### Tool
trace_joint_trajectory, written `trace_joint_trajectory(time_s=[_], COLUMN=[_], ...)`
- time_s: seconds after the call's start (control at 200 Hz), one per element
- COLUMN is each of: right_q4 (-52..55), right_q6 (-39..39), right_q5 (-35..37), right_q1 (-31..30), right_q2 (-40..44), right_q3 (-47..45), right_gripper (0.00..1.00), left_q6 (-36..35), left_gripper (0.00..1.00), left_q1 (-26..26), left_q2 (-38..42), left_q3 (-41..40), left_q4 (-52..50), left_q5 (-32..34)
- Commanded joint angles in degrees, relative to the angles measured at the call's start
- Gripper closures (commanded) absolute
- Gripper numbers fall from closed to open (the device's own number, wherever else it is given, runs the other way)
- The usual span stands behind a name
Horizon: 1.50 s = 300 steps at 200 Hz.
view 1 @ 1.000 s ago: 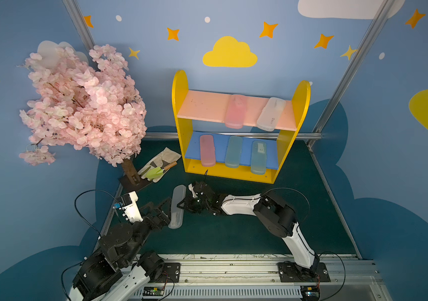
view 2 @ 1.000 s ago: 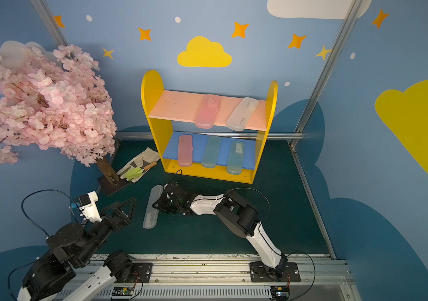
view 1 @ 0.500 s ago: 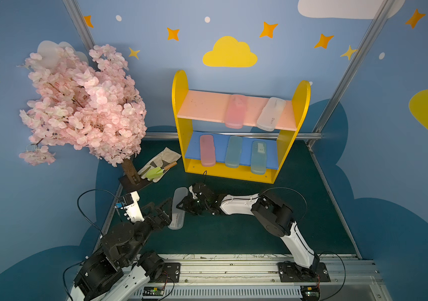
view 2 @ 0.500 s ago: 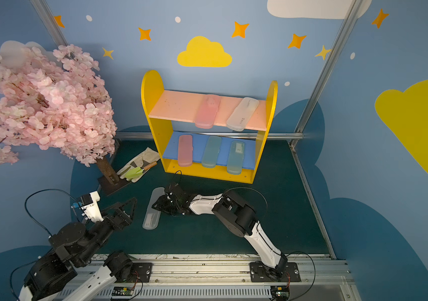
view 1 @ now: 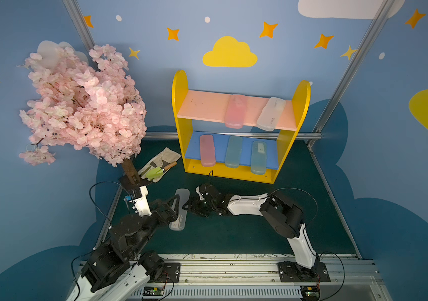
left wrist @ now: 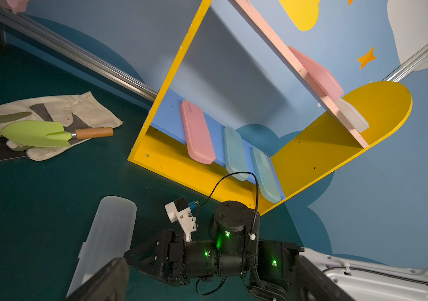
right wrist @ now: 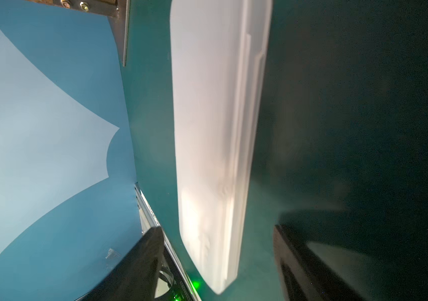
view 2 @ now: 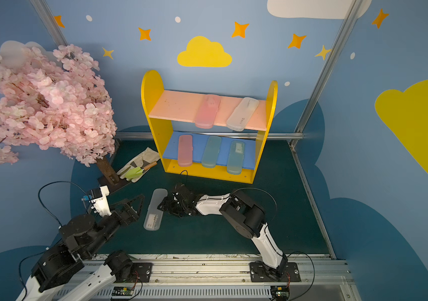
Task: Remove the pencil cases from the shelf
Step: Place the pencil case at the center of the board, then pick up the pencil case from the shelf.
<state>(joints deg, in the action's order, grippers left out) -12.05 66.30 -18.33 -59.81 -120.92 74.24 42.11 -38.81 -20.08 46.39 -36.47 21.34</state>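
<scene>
A: The arms?
B: Left arm (view 1: 129, 234) and right arm (view 1: 300, 245) match: black drum joints (view 1: 280, 216), white shells (view 1: 246, 206) on the long links.
A: Wiring?
B: A thin black cable (left wrist: 244, 172) loops off each; green lights (left wrist: 227, 234) glow on the right wrist.
A: Bases?
B: Black plates (view 1: 285, 271), screwed at the corners.
A: The left hand (view 2: 140, 207)?
B: Black, triangular struts; behind it a white bracket (view 1: 141, 203) with a blue plug (view 1: 128, 198).

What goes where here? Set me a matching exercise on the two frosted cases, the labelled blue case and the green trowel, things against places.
Things: 1 nearer frosted case; 2 farther frosted case; 3 labelled blue case; 4 green trowel.
Places: A pink upper board; B green mat; C blue lower board; D glove.
Pairs: 1-B, 2-A, 3-C, 4-D.
</scene>
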Motion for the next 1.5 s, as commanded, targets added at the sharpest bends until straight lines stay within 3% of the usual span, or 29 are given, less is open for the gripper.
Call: trace_joint_trajectory(time_s=[0.0, 0.285, 0.461, 0.601, 0.771, 1.111, 1.497], right_q4=[3.9, 13.7, 21.8, 27.4, 28.3, 25.1, 25.8], right_q6=[-4.8, -17.0, -24.8, -30.2, -30.2, -37.4, -38.2], right_q5=[0.8, 3.1, 7.8, 13.2, 22.7, 32.0, 37.7], right_q1=[0.6, 1.4, 1.7, 2.2, 2.5, 2.9, 3.6], right_q2=[6.3, 22.6, 33.8, 42.0, 53.2, 73.4, 82.9], right_q3=[-2.4, -9.6, -12.4, -14.2, -19.5, -29.6, -32.5], right_gripper=[0.23, 0.09, 0.01, 0.01, 0.01, 0.01, 0.02], left_q6=[1.3, 6.7, 10.5, 13.1, 16.4, 27.6, 30.7], left_gripper=[0.00, 0.00, 0.00, 0.00, 0.00, 0.00, 0.11], left_q1=[-0.1, -0.1, 0.0, 0.3, 1.3, 5.2, 8.0], left_q2=[-2.8, -12.1, -19.4, -25.7, -34.0, -51.3, -64.0], left_q3=[2.3, 4.5, 7.6, 12.1, 18.3, 28.5, 39.7], left_q4=[4.9, 17.2, 24.0, 27.0, 30.1, 38.6, 40.2], left_q5=[-3.1, -10.1, -13.6, -15.9, -18.5, -23.7, -23.3])
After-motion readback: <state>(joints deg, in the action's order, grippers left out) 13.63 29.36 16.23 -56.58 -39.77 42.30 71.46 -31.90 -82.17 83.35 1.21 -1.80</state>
